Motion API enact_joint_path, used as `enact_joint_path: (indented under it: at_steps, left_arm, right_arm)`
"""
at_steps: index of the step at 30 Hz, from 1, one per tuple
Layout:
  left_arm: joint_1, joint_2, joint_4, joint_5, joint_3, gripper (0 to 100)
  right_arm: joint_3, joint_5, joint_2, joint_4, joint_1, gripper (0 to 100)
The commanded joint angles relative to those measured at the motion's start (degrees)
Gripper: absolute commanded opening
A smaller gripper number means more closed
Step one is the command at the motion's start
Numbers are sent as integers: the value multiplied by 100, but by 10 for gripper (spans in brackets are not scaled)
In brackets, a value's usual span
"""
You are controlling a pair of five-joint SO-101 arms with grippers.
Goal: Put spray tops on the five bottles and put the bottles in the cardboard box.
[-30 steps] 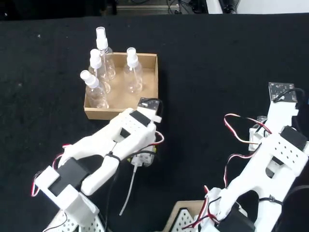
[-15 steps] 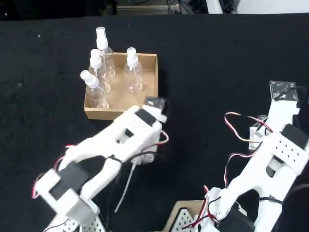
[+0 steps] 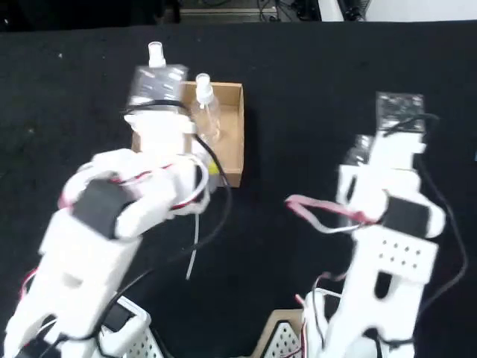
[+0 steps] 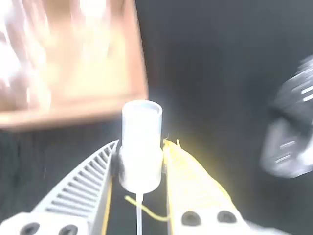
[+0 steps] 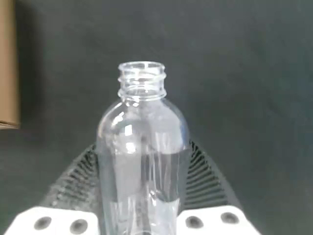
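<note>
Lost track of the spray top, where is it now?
In the left wrist view, the spray top sits between the left gripper's jaws, near the cardboard box.

Black tabletop (image 3: 335, 74), cables (image 3: 298, 9) behind

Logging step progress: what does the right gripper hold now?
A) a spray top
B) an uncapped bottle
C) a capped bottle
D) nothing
B: in its wrist view the right gripper is shut on a clear bottle whose threaded neck is bare.
</note>
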Motion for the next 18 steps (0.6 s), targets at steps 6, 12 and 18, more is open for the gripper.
enact_joint_path:
  at_steps: [6, 12, 18]
  left_arm:
    - [-286, -888, -2233, -26, -936, 29]
    - [-119, -844, -3332, -26, -927, 29]
    - [593, -721, -4484, -35, -374, 29]
  right_arm:
    - [840, -1020, -602, -1952, -2971, 11]
    - [2290, -1108, -1516, -3323, -3305, 11]
    - [3345, -1134, -2818, -4070, -3314, 11]
